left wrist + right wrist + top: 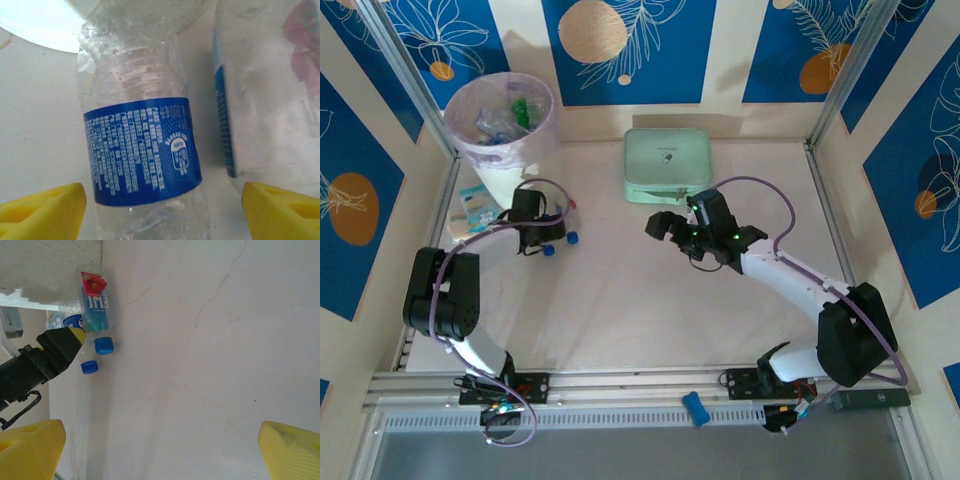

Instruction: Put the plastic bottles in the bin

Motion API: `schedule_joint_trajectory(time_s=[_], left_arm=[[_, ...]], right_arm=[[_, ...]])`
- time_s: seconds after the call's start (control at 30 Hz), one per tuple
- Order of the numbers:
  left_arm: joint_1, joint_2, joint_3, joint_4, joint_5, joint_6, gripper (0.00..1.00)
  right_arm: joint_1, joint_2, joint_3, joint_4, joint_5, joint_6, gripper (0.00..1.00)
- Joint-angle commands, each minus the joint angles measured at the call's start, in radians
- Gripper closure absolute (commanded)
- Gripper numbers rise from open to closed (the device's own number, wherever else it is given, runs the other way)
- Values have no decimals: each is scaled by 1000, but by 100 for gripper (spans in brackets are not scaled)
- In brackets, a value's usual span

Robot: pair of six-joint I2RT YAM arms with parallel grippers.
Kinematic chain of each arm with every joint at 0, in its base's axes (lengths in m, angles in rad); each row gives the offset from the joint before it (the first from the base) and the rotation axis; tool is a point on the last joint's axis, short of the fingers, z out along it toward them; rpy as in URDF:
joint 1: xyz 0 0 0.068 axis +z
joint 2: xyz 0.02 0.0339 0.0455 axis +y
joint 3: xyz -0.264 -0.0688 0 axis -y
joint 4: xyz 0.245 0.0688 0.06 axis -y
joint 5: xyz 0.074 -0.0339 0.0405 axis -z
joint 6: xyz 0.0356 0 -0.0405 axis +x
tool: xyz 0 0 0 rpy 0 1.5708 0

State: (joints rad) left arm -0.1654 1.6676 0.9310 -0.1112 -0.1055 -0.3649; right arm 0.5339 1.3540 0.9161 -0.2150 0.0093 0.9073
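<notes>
Top view: bin (500, 122) stands in the upper left corner of the surface (620, 300). We see several bottles inside it, one of them green (523, 108).

Left claw (538, 238) sits just below and right of the bin, over two bottles lying side by side on the surface. Their blue caps (548, 250) poke out at its lower right.

Left wrist view: left claw (162, 215) is spread wide, with yellow fingertips (42, 210) at the bottom corners of the frame. The blue-label bottle (142, 155) lies between them. We see a clear gap on the right side and a much narrower one on the left, so it is not gripped. The Fiji bottle (265, 90) lies just beside it at frame right.

Right claw (672, 232) is at mid-surface, below the mint case (665, 165) and well apart from the bottles.

Right wrist view: right claw (160, 450) is spread wide over bare surface, with nothing between the fingertips (30, 450). The Fiji bottle (95, 305) lies at upper left, red flower label up. Next to it are the left claw's black body and one yellow tip.
</notes>
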Motion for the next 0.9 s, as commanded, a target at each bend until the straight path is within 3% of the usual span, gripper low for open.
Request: schedule_joint_trajectory(time_s=[0.0,0.27,0.47,0.87], left_arm=[[12,41,40,-22,24,4,21],[16,90,69,-50,40,-3,30],[15,90,68,-42,50,-1,47],[14,1,42,-57,88,8,52]], right_arm=[[-9,-37,-23,-18,20,-8,1],[-16,-42,-26,-20,17,-8,1],[-18,-41,-29,-12,14,-4,1],[-18,-28,-35,11,5,1,1]])
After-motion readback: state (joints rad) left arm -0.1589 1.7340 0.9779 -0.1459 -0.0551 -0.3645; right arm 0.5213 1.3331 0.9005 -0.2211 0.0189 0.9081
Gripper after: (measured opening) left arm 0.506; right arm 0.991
